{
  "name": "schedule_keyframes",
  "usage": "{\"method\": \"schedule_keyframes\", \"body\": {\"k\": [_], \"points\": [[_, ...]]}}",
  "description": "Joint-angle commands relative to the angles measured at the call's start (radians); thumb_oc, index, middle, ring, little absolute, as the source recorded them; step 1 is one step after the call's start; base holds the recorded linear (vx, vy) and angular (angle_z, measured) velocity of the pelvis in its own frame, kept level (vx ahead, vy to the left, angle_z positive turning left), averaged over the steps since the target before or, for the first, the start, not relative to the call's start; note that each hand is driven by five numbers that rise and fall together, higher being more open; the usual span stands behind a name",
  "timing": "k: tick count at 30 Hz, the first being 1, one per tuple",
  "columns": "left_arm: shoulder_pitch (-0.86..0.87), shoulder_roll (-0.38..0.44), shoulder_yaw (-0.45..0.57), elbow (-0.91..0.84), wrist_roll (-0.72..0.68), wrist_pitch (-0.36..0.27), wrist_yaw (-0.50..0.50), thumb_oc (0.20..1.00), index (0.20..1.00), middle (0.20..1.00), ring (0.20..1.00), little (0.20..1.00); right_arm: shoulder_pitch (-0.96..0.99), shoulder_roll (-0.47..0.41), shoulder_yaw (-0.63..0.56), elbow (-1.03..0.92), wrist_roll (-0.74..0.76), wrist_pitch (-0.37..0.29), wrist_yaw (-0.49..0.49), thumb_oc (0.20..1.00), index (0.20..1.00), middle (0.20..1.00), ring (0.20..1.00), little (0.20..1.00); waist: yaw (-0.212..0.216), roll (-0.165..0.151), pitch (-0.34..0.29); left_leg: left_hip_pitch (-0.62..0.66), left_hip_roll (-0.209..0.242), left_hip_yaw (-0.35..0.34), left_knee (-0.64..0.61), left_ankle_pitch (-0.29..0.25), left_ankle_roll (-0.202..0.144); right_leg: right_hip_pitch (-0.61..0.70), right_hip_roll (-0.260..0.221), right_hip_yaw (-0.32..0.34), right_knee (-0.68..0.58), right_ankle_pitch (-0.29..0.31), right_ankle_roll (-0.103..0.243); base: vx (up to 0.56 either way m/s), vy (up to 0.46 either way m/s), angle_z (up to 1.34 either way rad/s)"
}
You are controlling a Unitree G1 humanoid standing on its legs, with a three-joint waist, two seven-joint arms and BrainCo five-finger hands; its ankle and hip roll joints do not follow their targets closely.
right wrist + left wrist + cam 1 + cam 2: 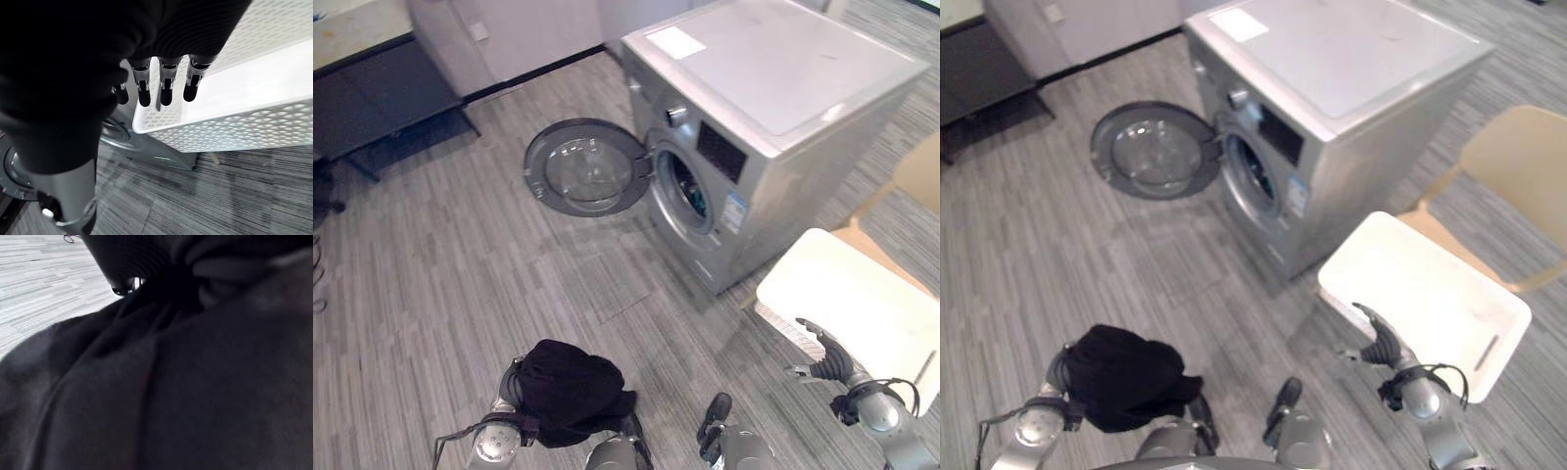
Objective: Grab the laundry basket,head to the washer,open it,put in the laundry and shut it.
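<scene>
Laundry (570,390), a dark bundle, sits nearest, draped over the left robot hand (512,387) low at the robot's left side; its fingers are buried in the cloth, clamped on it. Off to the right, the right robot hand (1381,343) has its fingers straight and apart, tips just beside the near rim of the white basket (1449,284), holding nothing. That basket rests on a tan chair (1518,166) to the right of the washer (773,117).

Farther off, the washer's door (587,171) is swung wide open to the left, lying back against the floor side, and the drum opening (687,191) faces the robot's left front. The opening lies ahead and a little right of the bundle, with bare floor (460,274) between, so I judge the left arm is the nearer one to carry the cloth forward into it.
</scene>
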Motion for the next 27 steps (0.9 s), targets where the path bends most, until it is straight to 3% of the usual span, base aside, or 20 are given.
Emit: {"method": "schedule_keyframes", "body": {"k": [1, 2, 3, 4, 5, 6, 8, 9, 11, 12, 16, 17, 19, 21, 23, 24, 27], "points": [[-0.008, 0.076, 0.04, -0.049, 0.023, -0.036, 0.027, 0.2, 0.2, 0.2, 0.2, 0.2, -0.036, 0.022, 0.038, 0.038, -0.01, -0.01, -0.024, 1.0, 1.0, 1.0, 1.0, 1.0, 0.003, -0.054, -0.011, -0.084, -0.032, -0.032, 0.108, -0.066, -0.02, 0.182, -0.037, 0.097, -0.087, -0.067, 0.109, 0.2, 0.324, 0.14], [-0.016, 0.084, 0.031, -0.055, 0.023, -0.031, 0.025, 0.2, 0.2, 0.2, 0.2, 0.2, -0.058, 0.043, 0.063, 0.036, -0.014, -0.005, -0.025, 1.0, 1.0, 1.0, 1.0, 1.0, 0.019, -0.055, -0.002, -0.08, -0.062, -0.058, 0.12, -0.107, 0.017, 0.159, -0.078, 0.125, 0.031, -0.076, 0.112, 0.22, 0.322, 0.25], [-0.03, 0.092, 0.022, -0.055, 0.026, -0.028, 0.027, 0.2, 0.2, 0.2, 0.2, 0.2, -0.062, 0.052, 0.066, 0.032, -0.013, -0.003, -0.027, 1.0, 1.0, 1.0, 1.0, 1.0, 0.015, -0.058, 0.007, -0.075, -0.076, -0.074, 0.12, -0.12, 0.03, 0.127, -0.091, 0.163, 0.109, -0.083, 0.114, 0.36, 0.446, 0.39], [-0.052, 0.102, 0.002, -0.057, 0.035, -0.03, 0.031, 0.2, 0.2, 0.2, 0.2, 0.2, -0.067, 0.056, 0.072, 0.023, -0.015, -0.003, -0.032, 1.0, 1.0, 1.0, 1.0, 1.0, -0.006, -0.056, 0.02, -0.048, -0.102, -0.118, 0.11, -0.141, 0.047, 0.056, -0.049, 0.274, 0.202, -0.089, 0.112, 0.18, 0.197, 0.62], [-0.054, 0.102, 0.002, -0.056, 0.035, -0.03, 0.032, 0.2, 0.2, 0.2, 0.2, 0.2, -0.068, 0.055, 0.072, 0.023, -0.015, -0.003, -0.032, 1.0, 1.0, 1.0, 1.0, 1.0, -0.004, -0.057, 0.02, -0.047, -0.103, -0.116, 0.109, -0.143, 0.048, 0.051, -0.051, 0.278, 0.211, -0.094, 0.112, 0.29, 0.216, 0.84], [-0.072, 0.095, -0.012, -0.055, 0.036, -0.033, 0.039, 0.2, 0.2, 0.2, 0.2, 0.2, -0.072, 0.06, 0.078, 0.018, -0.012, -0.001, -0.031, 1.0, 1.0, 1.0, 1.0, 1.0, -0.024, -0.049, 0.035, -0.014, -0.121, -0.149, 0.093, -0.154, 0.056, -0.013, -0.007, 0.354, 0.229, -0.102, 0.107, 0.15, 0.092, 0.86], [-0.088, 0.089, -0.027, -0.042, 0.036, -0.034, 0.046, 0.2, 0.2, 0.2, 0.2, 0.2, -0.082, 0.062, 0.083, 0.025, -0.005, -0.004, -0.038, 1.0, 1.0, 1.0, 1.0, 1.0, -0.038, -0.04, 0.051, 0.023, -0.13, -0.178, 0.07, -0.165, 0.061, -0.086, 0.022, 0.379, 0.22, -0.088, 0.103, 0.19, 0.071, 0.52], [-0.09, 0.088, -0.027, -0.041, 0.036, -0.034, 0.047, 0.2, 0.2, 0.2, 0.2, 0.2, -0.083, 0.061, 0.083, 0.025, -0.005, -0.005, -0.038, 1.0, 1.0, 1.0, 1.0, 1.0, -0.038, -0.042, 0.054, 0.011, -0.129, -0.162, 0.069, -0.141, 0.064, -0.094, 0.019, 0.366, 0.21, -0.063, 0.091, 0.16, 0.014, 0.24], [-0.108, 0.084, -0.039, -0.035, 0.032, -0.03, 0.053, 0.2, 0.2, 0.2, 0.2, 0.2, -0.085, 0.06, 0.079, 0.034, -0.001, -0.002, -0.047, 1.0, 1.0, 1.0, 1.0, 1.0, -0.06, -0.045, 0.067, 0.046, -0.15, -0.202, 0.051, -0.156, 0.066, -0.151, 0.05, 0.393, 0.153, -0.021, 0.106, 0.26, -0.013, 0.43], [-0.123, 0.075, -0.047, -0.032, 0.029, -0.025, 0.054, 0.2, 0.2, 0.2, 0.2, 0.2, -0.082, 0.063, 0.068, 0.045, 0.004, 0.004, -0.058, 1.0, 1.0, 1.0, 1.0, 1.0, -0.081, -0.046, 0.075, 0.091, -0.175, -0.242, 0.031, -0.179, 0.064, -0.209, 0.068, 0.397, 0.071, 0.036, 0.125, 0.35, -0.001, 0.59], [-0.132, 0.061, -0.062, -0.027, 0.035, -0.026, 0.056, 0.2, 0.2, 0.2, 0.2, 0.2, -0.059, 0.073, 0.055, 0.066, 0.011, 0.006, -0.059, 1.0, 1.0, 1.0, 1.0, 1.0, -0.112, -0.037, 0.075, 0.162, -0.193, -0.302, 0.006, -0.21, 0.053, -0.247, 0.084, 0.387, -0.032, 0.086, 0.144, 0.44, -0.087, 0.64], [-0.136, 0.054, -0.074, -0.028, 0.032, -0.028, 0.05, 0.2, 0.2, 0.2, 0.2, 0.2, -0.033, 0.076, 0.044, 0.079, 0.008, 0.007, -0.059, 1.0, 1.0, 1.0, 1.0, 1.0, -0.127, -0.036, 0.063, 0.203, -0.205, -0.351, 0.006, -0.241, 0.045, -0.245, 0.088, 0.413, -0.071, 0.1, 0.143, 0.52, -0.207, 0.66], [-0.138, 0.047, -0.08, -0.025, 0.028, -0.026, 0.045, 0.2, 0.2, 0.2, 0.2, 0.2, -0.027, 0.078, 0.039, 0.088, 0.011, 0.007, -0.058, 1.0, 1.0, 1.0, 1.0, 1.0, -0.135, -0.043, 0.063, 0.197, -0.213, -0.362, 0.031, -0.251, 0.04, -0.232, 0.078, 0.434, -0.072, 0.122, 0.132, 0.27, -0.156, 0.95], [-0.135, 0.026, -0.089, -0.007, 0.017, -0.025, 0.042, 0.2, 0.2, 0.2, 0.2, 0.2, -0.016, 0.072, 0.029, 0.107, 0.013, 0.01, -0.056, 1.0, 1.0, 1.0, 1.0, 1.0, -0.163, -0.024, 0.026, 0.198, -0.17, -0.352, 0.079, -0.237, -0.008, -0.211, 0.088, 0.45, -0.054, 0.118, 0.112, 0.3, -0.215, 1.2], [-0.137, 0.001, -0.094, 0.0, -0.005, -0.021, 0.034, 0.2, 0.2, 0.2, 0.2, 0.2, -0.022, 0.06, 0.017, 0.118, 0.013, 0.012, -0.067, 1.0, 1.0, 1.0, 1.0, 1.0, -0.177, -0.014, 0.018, 0.134, -0.126, -0.331, 0.266, -0.147, -0.046, -0.155, 0.104, 0.443, -0.059, 0.096, 0.082, 0.38, -0.246, 0.85], [-0.128, 0.0, -0.092, -0.004, -0.011, -0.021, 0.031, 0.2, 0.2, 0.2, 0.2, 0.2, -0.015, 0.059, -0.001, 0.112, 0.039, 0.012, -0.071, 1.0, 1.0, 1.0, 1.0, 1.0, -0.177, -0.017, 0.016, 0.093, -0.073, -0.281, 0.377, -0.068, -0.061, -0.095, 0.127, 0.441, -0.074, 0.064, 0.055, 0.29, -0.189, 0.35], [-0.136, 0.005, -0.09, -0.006, -0.018, -0.02, 0.032, 0.2, 0.2, 0.2, 0.2, 0.2, -0.025, 0.055, -0.002, 0.113, 0.049, 0.015, -0.076, 1.0, 1.0, 1.0, 1.0, 1.0, -0.161, -0.028, 0.02, 0.044, -0.069, -0.248, 0.391, -0.074, -0.043, -0.046, 0.132, 0.447, -0.085, 0.033, 0.044, 0.34, -0.138, -0.52]]}}
